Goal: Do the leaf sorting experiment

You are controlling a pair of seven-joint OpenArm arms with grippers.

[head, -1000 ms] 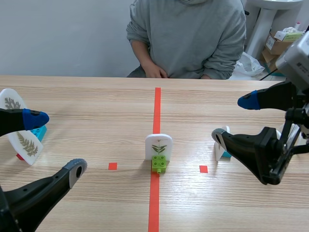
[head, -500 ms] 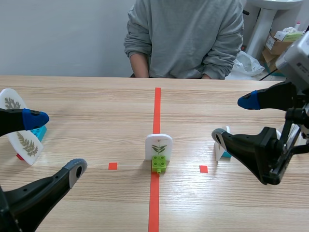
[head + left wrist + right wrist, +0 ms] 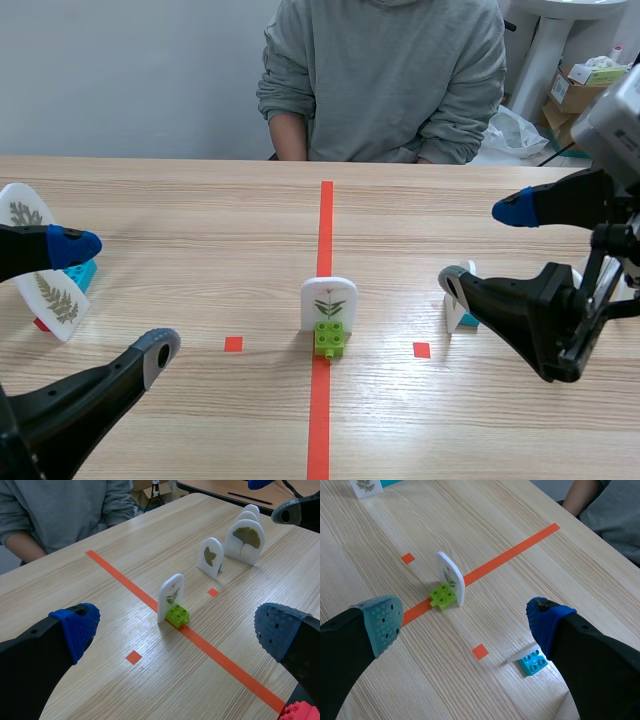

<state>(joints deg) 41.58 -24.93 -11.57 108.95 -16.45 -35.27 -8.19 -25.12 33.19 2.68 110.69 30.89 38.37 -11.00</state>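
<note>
The left tool [image 3: 118, 298] and right tool [image 3: 482, 247] stood wide open, empty. The middle leaf card [image 3: 328, 302] was not yet sorted; next, one tool should probably grasp it.

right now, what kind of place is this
Probably a robotics lab or test room: a wooden table marked with orange-red tape, white leaf cards standing on toy-brick bases, and a person seated across it.

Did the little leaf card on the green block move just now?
No. The leaf card on its green block stays at the same spot on the orange-red tape line.
</note>
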